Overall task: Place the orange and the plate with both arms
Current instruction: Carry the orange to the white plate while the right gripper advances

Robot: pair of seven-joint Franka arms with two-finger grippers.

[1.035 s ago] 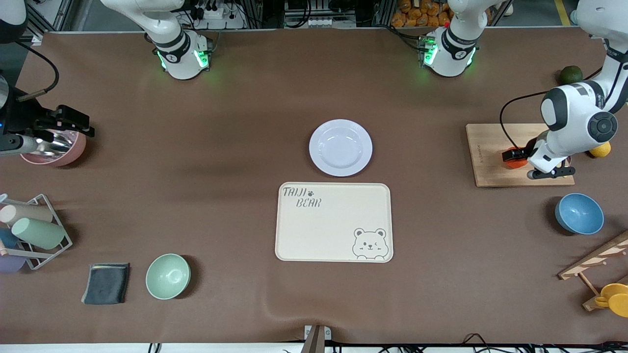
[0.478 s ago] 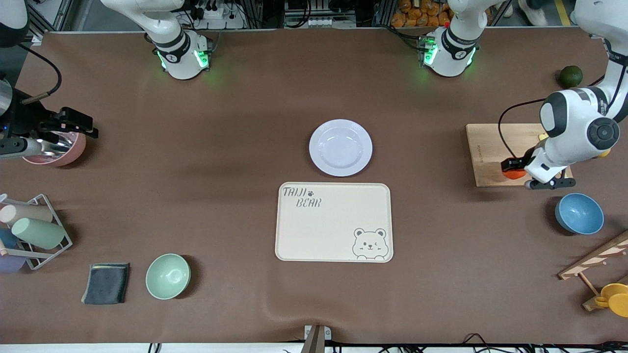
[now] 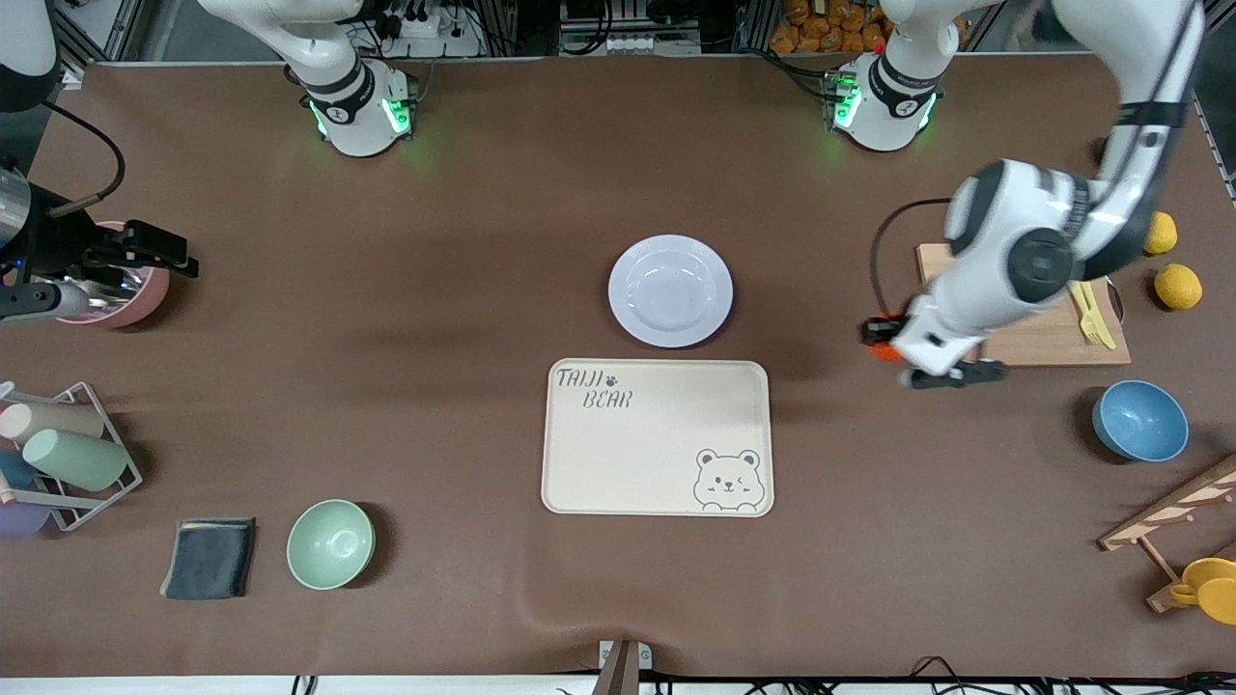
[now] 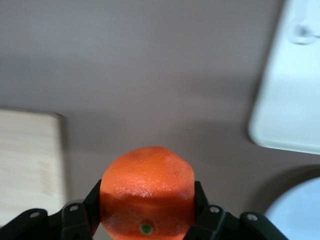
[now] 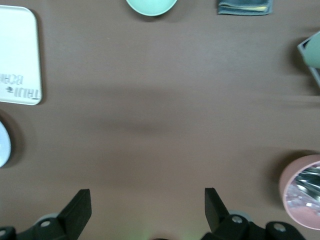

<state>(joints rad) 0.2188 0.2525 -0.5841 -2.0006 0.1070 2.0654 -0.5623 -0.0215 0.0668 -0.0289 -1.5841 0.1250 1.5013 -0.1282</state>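
Observation:
The orange [image 3: 880,351] is held in my left gripper [image 3: 884,342], up in the air over bare table between the wooden cutting board [image 3: 1048,340] and the cream tray [image 3: 657,437]. In the left wrist view both fingers press the sides of the orange [image 4: 147,187]. The pale lavender plate [image 3: 670,291] lies empty at the table's middle, just farther from the front camera than the tray. Its edge shows in the left wrist view [image 4: 300,212] and in the right wrist view [image 5: 3,145]. My right gripper [image 3: 154,253] is open and empty beside the pink bowl [image 3: 111,301]; in its own wrist view the gripper [image 5: 147,206] has only bare table between its fingers.
A blue bowl [image 3: 1139,420] and two lemons [image 3: 1178,286] lie at the left arm's end. A mint-green bowl [image 3: 330,543], a dark cloth [image 3: 210,557] and a cup rack [image 3: 68,454] are at the right arm's end. A yellow utensil [image 3: 1089,311] lies on the board.
My left gripper has carried the orange off the cutting board toward the table's middle. The right gripper has barely moved.

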